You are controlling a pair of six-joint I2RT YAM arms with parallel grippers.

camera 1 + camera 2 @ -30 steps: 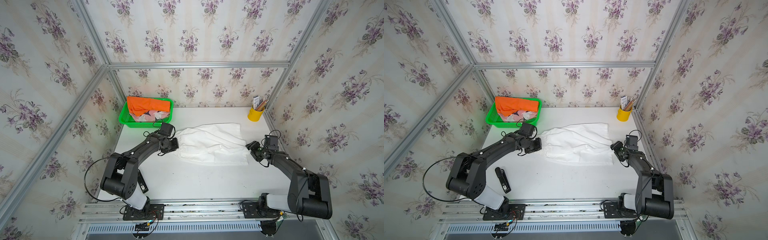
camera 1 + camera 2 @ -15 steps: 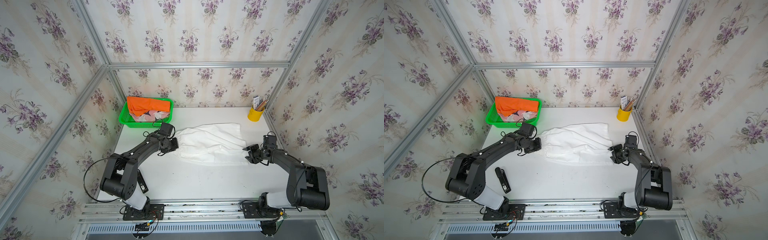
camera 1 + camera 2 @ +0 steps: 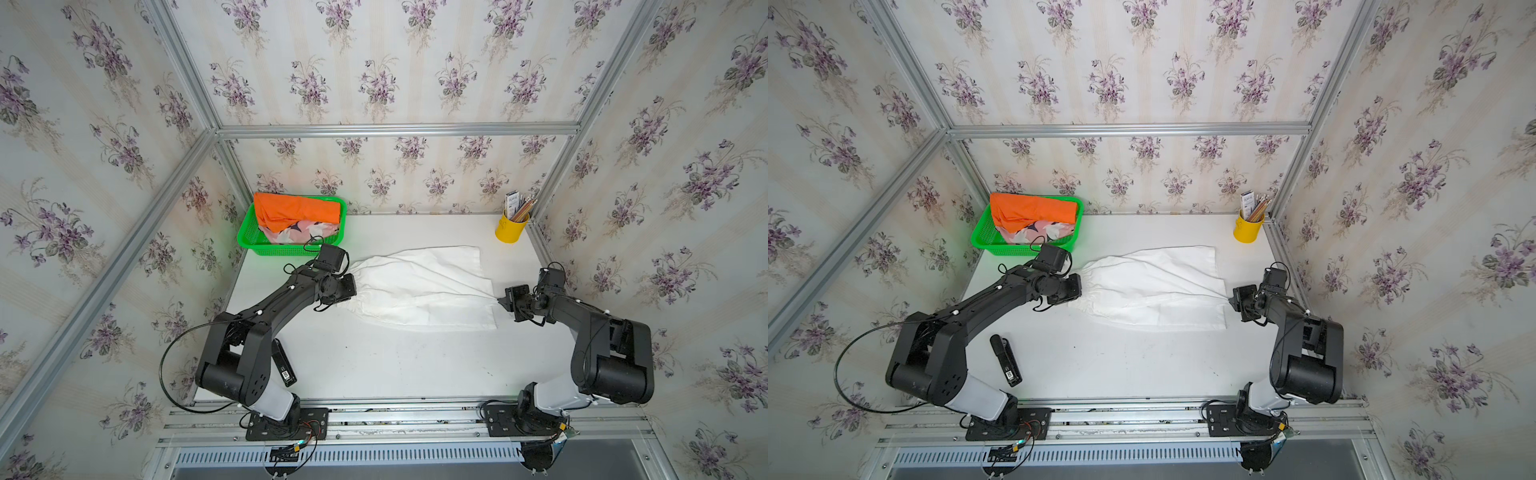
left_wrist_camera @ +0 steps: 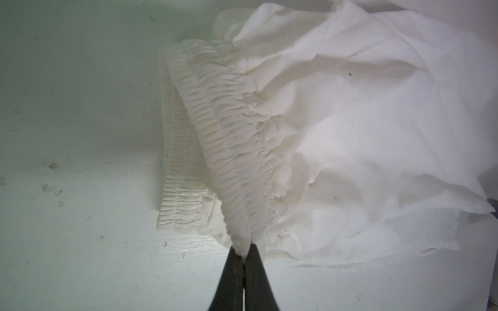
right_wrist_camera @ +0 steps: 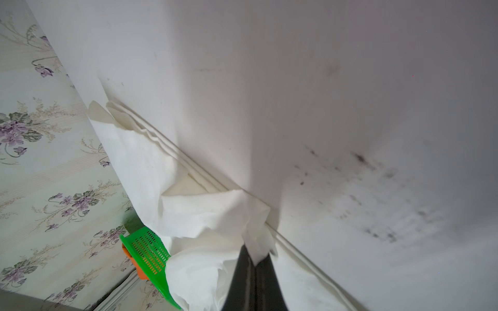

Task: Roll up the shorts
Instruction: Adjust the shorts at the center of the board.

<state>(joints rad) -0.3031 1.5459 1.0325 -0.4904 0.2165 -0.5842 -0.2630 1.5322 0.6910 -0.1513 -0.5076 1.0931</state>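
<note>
The white shorts [image 3: 419,286] [image 3: 1154,286] lie spread across the middle of the table in both top views. My left gripper [image 4: 244,251] [image 3: 353,286] is shut on their gathered elastic waistband [image 4: 231,140] at the left end. My right gripper [image 5: 256,258] [image 3: 500,300] is shut on the hem of a leg [image 5: 258,231] at the right end, with cloth drawn taut toward it. The orange shorts [image 3: 295,212] and the pink printed shorts [image 3: 303,230] sit bundled in the green basket [image 3: 249,243] at the back left.
A yellow cup [image 3: 512,229] with pencils stands at the back right corner. A black handheld device [image 3: 283,362] lies near the left arm's base. Metal frame rails and papered walls close in the table [image 3: 395,365] on three sides.
My right gripper has moved in to the leg hem and shut on it, drawing the cloth to a point. The left arm has held still on the waistband.
</note>
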